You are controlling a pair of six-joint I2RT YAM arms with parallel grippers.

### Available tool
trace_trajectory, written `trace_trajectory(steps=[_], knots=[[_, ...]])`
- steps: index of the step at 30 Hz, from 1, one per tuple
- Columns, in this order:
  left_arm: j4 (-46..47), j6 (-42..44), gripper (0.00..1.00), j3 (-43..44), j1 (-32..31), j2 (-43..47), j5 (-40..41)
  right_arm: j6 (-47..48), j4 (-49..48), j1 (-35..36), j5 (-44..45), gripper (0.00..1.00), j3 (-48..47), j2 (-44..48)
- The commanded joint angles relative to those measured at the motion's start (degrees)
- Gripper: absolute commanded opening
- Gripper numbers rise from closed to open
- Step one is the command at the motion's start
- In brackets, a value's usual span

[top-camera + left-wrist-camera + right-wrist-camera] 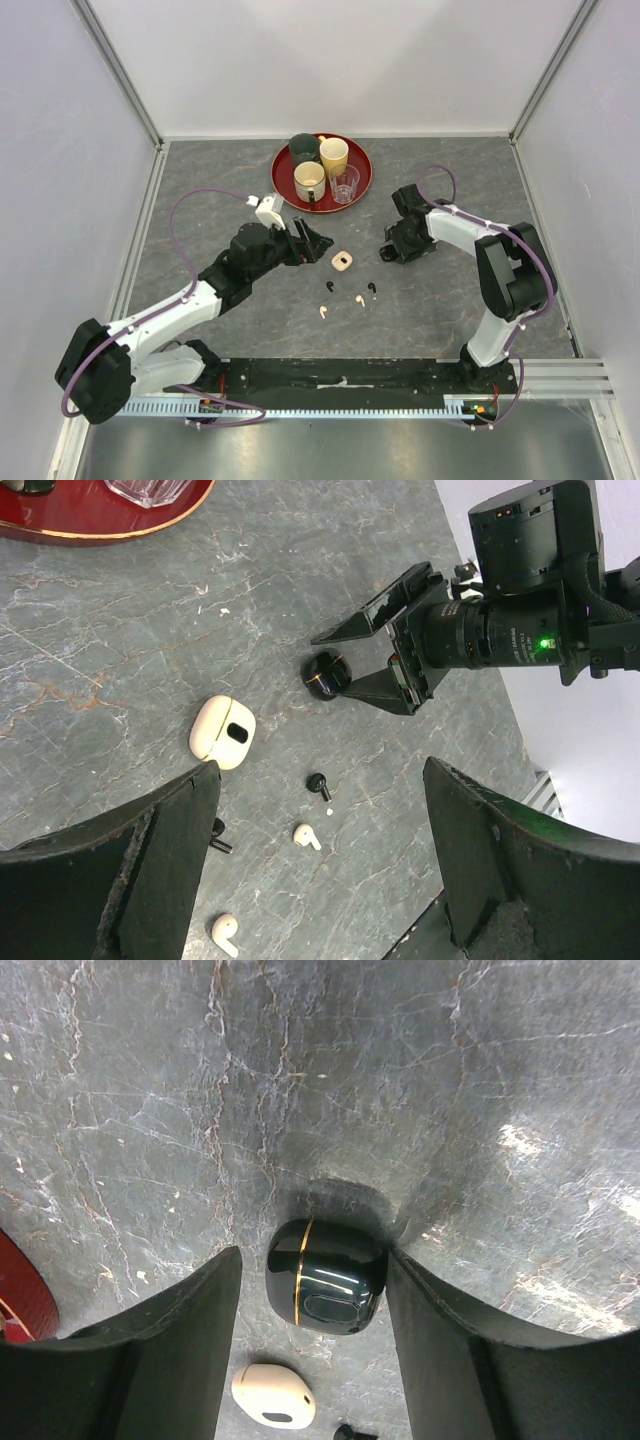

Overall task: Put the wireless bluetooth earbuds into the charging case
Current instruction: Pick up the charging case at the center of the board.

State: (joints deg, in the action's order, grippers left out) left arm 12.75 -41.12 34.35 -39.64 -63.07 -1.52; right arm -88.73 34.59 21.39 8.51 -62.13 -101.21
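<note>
Straddling black case (322, 1278) on marbled tabletop (440, 310): right jaws parted; left jaws wide, empty; white walls (330, 60).

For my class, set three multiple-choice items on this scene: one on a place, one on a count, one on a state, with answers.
1. Where is the black case? A on the tray; B between the right gripper's fingers; C inside a cup.
2. How many earbuds lie loose? A two; B six; C four.
3. The left gripper is: A open and empty; B shut on an earbud; C shut on a cup.
Answers: 1 B, its fingers flank it. 2 C, two black, two white. 3 A, fingers spread wide.
</note>
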Motion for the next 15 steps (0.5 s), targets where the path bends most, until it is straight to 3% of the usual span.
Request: trace_trajectory(steps=[1,7,10,15], knots=[[0.43,1.31,0.89,2.57,-0.09,-0.48,1.34,-0.3,2.59,-0.2,0.18,0.66,-0.98,-1.45],[0.17,1.22,0.89,3.0,0.0,-1.44,1.34,-0.13,2.76,-1.17,-0.86,0.55,-0.1,-1.8],[0.17,1.31,0.9,3.44,0.0,-1.71,0.99,0.22,2.68,-1.52,-1.48,0.38,0.08,-2.06],[0.34,1.92,1.0,4.58,0.0,-2.85,-1.11,1.89,1.19,-1.79,-2.62,0.17,-0.1,-0.84]])
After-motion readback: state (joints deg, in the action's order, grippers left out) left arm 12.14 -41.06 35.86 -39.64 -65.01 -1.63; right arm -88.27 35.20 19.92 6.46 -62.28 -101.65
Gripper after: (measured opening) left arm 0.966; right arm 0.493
